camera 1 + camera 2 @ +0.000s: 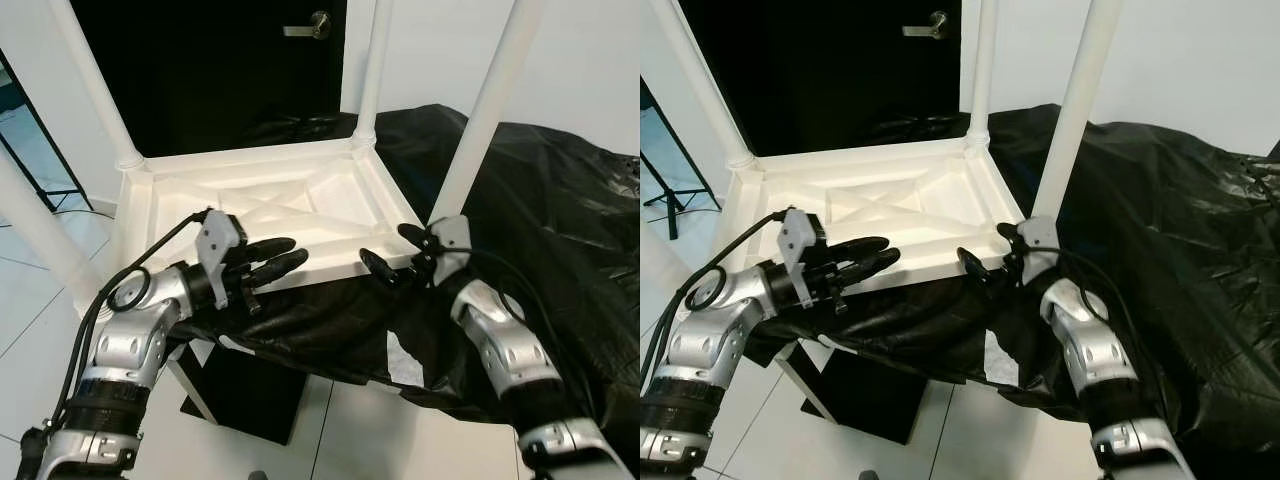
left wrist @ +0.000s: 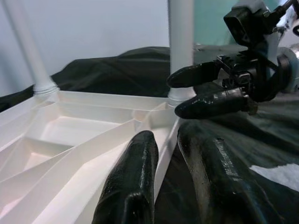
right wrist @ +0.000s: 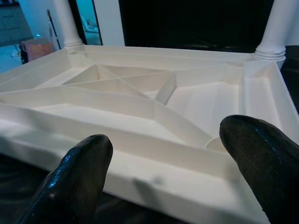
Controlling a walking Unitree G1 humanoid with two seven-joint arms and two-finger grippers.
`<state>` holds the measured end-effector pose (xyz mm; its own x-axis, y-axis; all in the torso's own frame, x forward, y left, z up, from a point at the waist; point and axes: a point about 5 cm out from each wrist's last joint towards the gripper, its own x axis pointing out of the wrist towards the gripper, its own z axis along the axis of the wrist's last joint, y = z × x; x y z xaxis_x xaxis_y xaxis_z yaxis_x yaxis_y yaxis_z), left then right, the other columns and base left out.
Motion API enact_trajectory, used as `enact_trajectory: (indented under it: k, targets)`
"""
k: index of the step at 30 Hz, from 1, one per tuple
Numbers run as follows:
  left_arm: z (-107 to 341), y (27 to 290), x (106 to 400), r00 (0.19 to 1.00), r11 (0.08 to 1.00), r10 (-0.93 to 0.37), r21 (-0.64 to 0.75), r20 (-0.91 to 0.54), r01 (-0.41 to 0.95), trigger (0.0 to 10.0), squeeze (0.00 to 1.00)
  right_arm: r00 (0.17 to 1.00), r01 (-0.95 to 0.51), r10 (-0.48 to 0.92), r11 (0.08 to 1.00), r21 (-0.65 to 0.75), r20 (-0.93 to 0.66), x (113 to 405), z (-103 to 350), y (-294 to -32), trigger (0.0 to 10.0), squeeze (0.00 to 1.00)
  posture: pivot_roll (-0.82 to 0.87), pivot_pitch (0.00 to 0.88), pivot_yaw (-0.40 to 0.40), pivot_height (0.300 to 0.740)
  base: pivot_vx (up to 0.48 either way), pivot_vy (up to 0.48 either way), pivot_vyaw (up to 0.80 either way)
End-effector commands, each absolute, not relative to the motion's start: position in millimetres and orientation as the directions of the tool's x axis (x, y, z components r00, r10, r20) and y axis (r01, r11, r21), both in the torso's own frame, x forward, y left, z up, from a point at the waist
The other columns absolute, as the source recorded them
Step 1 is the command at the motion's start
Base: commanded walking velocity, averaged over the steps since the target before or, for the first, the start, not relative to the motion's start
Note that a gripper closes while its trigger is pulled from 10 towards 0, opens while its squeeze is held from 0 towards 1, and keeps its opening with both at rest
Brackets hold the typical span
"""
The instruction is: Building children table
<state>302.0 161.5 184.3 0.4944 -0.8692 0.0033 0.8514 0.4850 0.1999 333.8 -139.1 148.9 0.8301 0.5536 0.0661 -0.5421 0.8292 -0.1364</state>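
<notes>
1. Your left gripper [image 1: 280,258] sits at 7 o'clock over the near rim of the table [image 1: 250,205]; its fingers are slightly parted, one inside the rim, one outside, gripping nothing.
2. The white table lies upside down at centre on a black sheet [image 1: 540,200], ribbed underside up, legs pointing upward.
3. One leg [image 1: 487,110] rises at 1 o'clock from the near right corner.
4. Your right gripper [image 1: 392,252] is at 5 o'clock beside that corner, fingers spread wide, facing the rim, empty.
</notes>
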Motion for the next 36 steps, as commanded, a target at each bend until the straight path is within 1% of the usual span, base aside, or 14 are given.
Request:
enact_trajectory:
  k: [1, 6, 9, 11, 17, 19, 21, 23, 27, 29, 30, 31, 34, 36]
  targets:
    - [187, 169, 306, 0.633, 0.630, -0.773, 0.172, 0.041, 0.758, 10.0, 0.00, 0.837, -0.535, 0.545, 0.834, -0.132, 0.046, 337, 145, -145, 10.0, 0.00, 0.02, 0.000, -0.052, 0.740, 0.000, 0.000, 0.00]
    - [182, 195, 307, 0.725, 0.722, -0.688, 0.104, 0.002, 0.684, 10.0, 0.00, 0.847, -0.518, 0.527, 0.847, -0.123, 0.062, 355, 154, -142, 10.0, 0.00, 0.03, 0.000, -0.047, 0.740, 0.000, 0.000, 0.00]
    - [183, 199, 307, 0.733, 0.728, -0.680, 0.114, 0.000, 0.676, 10.0, 0.00, 0.851, -0.511, 0.521, 0.851, -0.120, 0.071, 358, 155, -140, 10.0, 0.00, 0.03, 0.000, -0.045, 0.740, 0.000, 0.000, 0.00]
    - [185, 212, 312, 0.756, 0.749, -0.654, 0.122, -0.013, 0.651, 10.0, 0.00, 0.858, -0.498, 0.506, 0.862, -0.093, 0.094, 365, 156, -128, 10.0, 0.00, 0.03, 0.000, -0.042, 0.740, 0.000, 0.000, 0.00]
    - [187, 231, 321, 0.793, 0.783, -0.608, 0.139, -0.040, 0.607, 10.0, 0.00, 0.889, -0.442, 0.443, 0.896, -0.038, 0.111, 374, 156, -103, 10.0, 0.00, 0.02, 0.000, -0.033, 0.740, 0.000, 0.000, 0.00]
    - [187, 231, 321, 0.793, 0.783, -0.608, 0.139, -0.040, 0.607, 10.0, 0.00, 0.889, -0.442, 0.443, 0.896, -0.038, 0.111, 374, 156, -103, 10.0, 0.00, 0.02, 0.000, -0.033, 0.740, 0.000, 0.000, 0.00]
    - [187, 234, 322, 0.795, 0.782, -0.604, 0.146, -0.058, 0.606, 10.0, 0.00, 0.919, -0.372, 0.375, 0.927, -0.041, 0.125, 380, 161, -101, 10.0, 0.00, 0.02, 0.000, -0.032, 0.740, 0.000, 0.000, 0.00]
    - [188, 236, 323, 0.795, 0.782, -0.602, 0.148, -0.067, 0.605, 10.0, 0.00, 0.948, -0.289, 0.292, 0.956, -0.042, 0.127, 388, 168, -104, 10.0, 0.00, 0.02, 0.000, -0.033, 0.740, 0.000, 0.000, 0.00]
    - [188, 237, 323, 0.794, 0.780, -0.603, 0.154, -0.075, 0.607, 10.0, 0.00, 0.958, -0.246, 0.251, 0.968, -0.053, 0.136, 391, 172, -108, 10.0, 0.00, 0.02, 0.000, -0.035, 0.740, 0.000, 0.000, 0.00]
    - [188, 239, 325, 0.791, 0.774, -0.606, 0.165, -0.092, 0.612, 10.0, 0.00, 0.976, -0.135, 0.143, 0.989, -0.062, 0.162, 396, 180, -122, 10.0, 0.00, 0.03, 0.000, -0.036, 0.740, 0.000, 0.000, 0.00]
    - [188, 239, 325, 0.791, 0.774, -0.606, 0.165, -0.092, 0.612, 10.0, 0.00, 0.976, -0.135, 0.143, 0.989, -0.062, 0.162, 396, 180, -122, 10.0, 0.00, 0.03, 0.000, -0.036, 0.740, 0.000, 0.000, 0.00]
    - [188, 239, 326, 0.784, 0.765, -0.613, 0.173, -0.099, 0.620, 10.0, 0.00, 0.980, -0.080, 0.091, 0.995, -0.067, 0.176, 397, 183, -130, 10.0, 0.00, 0.02, 0.000, -0.037, 0.740, 0.000, 0.000, 0.00]
    - [188, 239, 326, 0.784, 0.765, -0.613, 0.173, -0.099, 0.620, 10.0, 0.00, 0.980, -0.080, 0.091, 0.995, -0.067, 0.176, 397, 183, -130, 10.0, 0.00, 0.02, 0.000, -0.037, 0.740, 0.000, 0.000, 0.00]
    - [189, 235, 330, 0.765, 0.739, -0.634, 0.201, -0.116, 0.643, 10.0, 0.00, 0.981, 0.007, 0.007, 0.998, -0.068, 0.192, 398, 185, -145, 10.0, 0.00, 0.02, 0.000, -0.032, 0.740, 0.000, 0.000, 0.00]
